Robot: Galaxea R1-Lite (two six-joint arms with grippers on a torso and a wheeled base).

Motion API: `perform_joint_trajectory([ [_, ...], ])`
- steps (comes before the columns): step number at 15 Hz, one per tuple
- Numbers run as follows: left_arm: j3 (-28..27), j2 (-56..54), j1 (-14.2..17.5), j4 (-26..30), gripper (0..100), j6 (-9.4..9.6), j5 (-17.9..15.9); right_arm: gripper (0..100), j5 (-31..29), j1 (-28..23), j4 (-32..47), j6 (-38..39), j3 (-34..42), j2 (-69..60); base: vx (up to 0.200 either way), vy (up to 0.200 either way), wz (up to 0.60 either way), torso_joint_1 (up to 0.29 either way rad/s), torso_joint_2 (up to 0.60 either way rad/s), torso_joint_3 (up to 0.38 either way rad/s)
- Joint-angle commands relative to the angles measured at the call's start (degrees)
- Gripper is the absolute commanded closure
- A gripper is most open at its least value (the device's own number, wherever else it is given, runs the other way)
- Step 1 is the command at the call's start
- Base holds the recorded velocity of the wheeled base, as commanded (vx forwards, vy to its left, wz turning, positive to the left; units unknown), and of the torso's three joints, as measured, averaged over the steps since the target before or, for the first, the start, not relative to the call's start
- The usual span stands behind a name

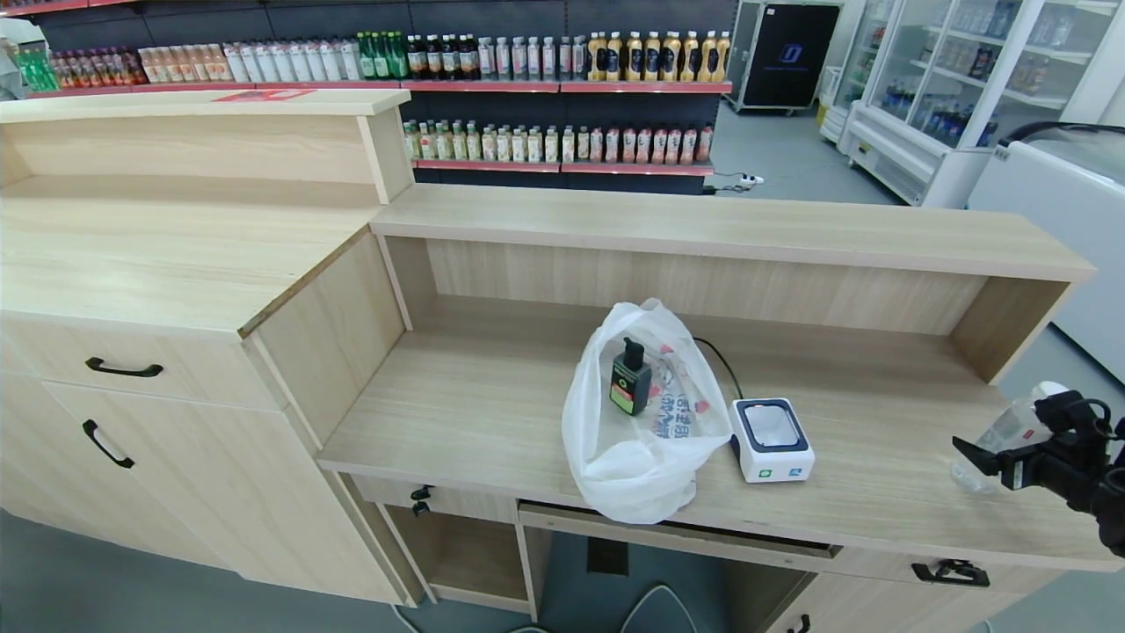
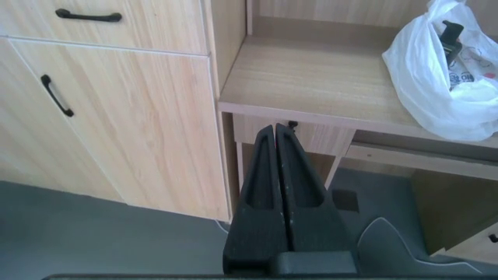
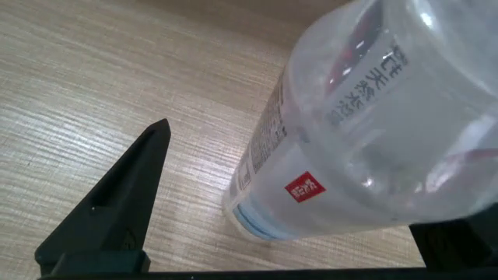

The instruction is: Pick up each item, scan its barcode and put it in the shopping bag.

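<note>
Right gripper point(image 1: 1002, 457) – lower right of the head view – stands released, its fingers spread either side of a clear bottle point(image 1: 1011, 428), one finger point(image 3: 117, 202) visibly apart from it. Left gripper point(image 2: 276, 132) is clenched, fingers pressed together, low before the cabinet front. At centre frame the white shopping bag point(image 1: 615, 457) sits on the surface point(image 1: 492, 404) holding a dark bottle point(image 1: 630, 382) – the scanner point(image 1: 772, 438) just right of it.

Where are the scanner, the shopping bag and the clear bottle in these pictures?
scanner point(image 1: 772, 428), head view, on its glass top.
shopping bag point(image 1: 628, 479), head view, on its white lower front.
clear bottle point(image 3: 366, 132), right wrist view, on its see-through body.
</note>
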Motion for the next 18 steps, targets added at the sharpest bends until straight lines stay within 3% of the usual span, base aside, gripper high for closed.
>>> perform_joint_trajectory([
  [1, 0.00, -0.02, 0.00, 0.00, 100, 0.00, 0.04, 0, 0.05, 0.66, -0.04, -0.03, -1.15, 1.00, 0.000, 0.000, 0.00, 0.000, 0.00, 0.000],
  [12, 0.00, -0.02, 0.00, 0.00, 100, 0.00, 0.04, 0, 0.05, 1.10, -0.04, 0.06, -3.17, 2.31, 0.000, 0.000, 0.00, 0.000, 0.00, 0.000],
  [13, 0.00, -0.02, 0.00, 0.00, 100, 0.00, 0.04, 100, 0.05, 1.10, -0.04, 0.06, -3.53, 2.58, 0.000, 0.000, 0.00, 0.000, 0.00, 0.000],
  [18, 0.00, -0.02, 0.00, 0.00, 100, 0.00, 0.04, 100, 0.05, 1.10, 0.39, 0.23, -5.20, 2.84, 0.000, 0.000, 0.00, 0.000, 0.00, 0.000],
])
